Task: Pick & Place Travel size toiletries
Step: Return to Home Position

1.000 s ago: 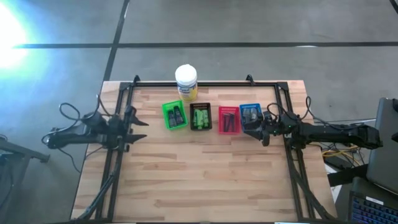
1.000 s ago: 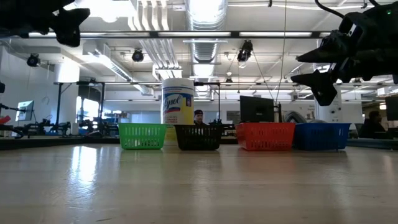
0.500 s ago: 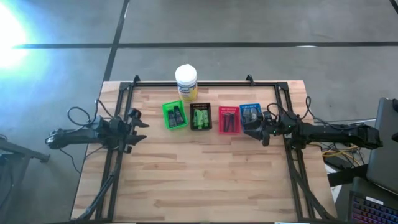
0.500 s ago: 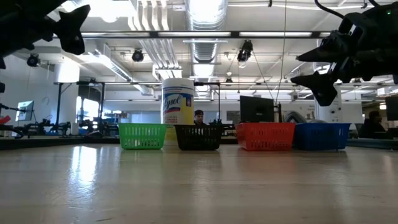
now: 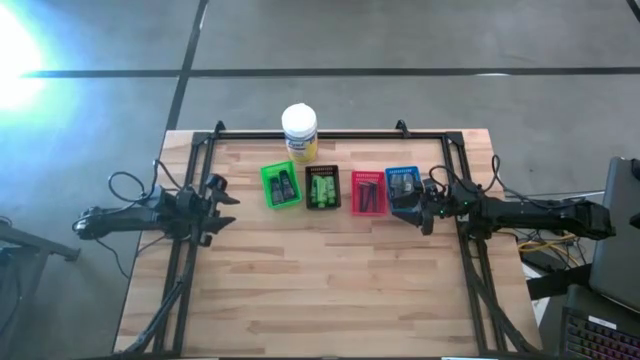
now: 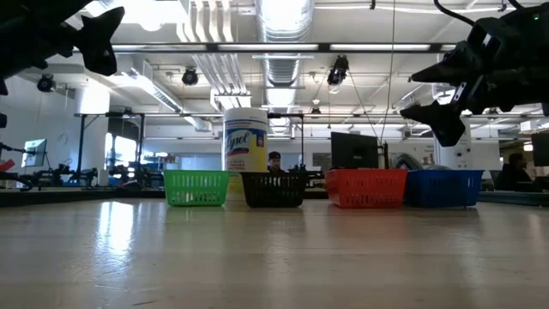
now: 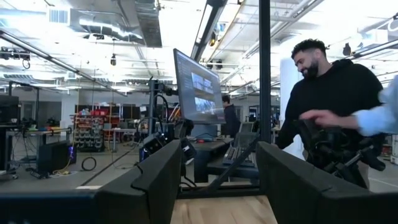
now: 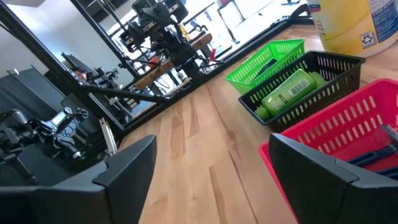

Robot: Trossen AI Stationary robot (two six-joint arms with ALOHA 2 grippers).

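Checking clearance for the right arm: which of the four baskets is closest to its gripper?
The blue basket, at the row's end: the right gripper hovers beside its corner, while the other three lie farther along the row.

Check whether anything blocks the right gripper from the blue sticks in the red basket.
Nothing visible does. The right gripper, open, hangs above basket height near the blue basket; the open-topped red basket holds the blue sticks. The left gripper waits aside.
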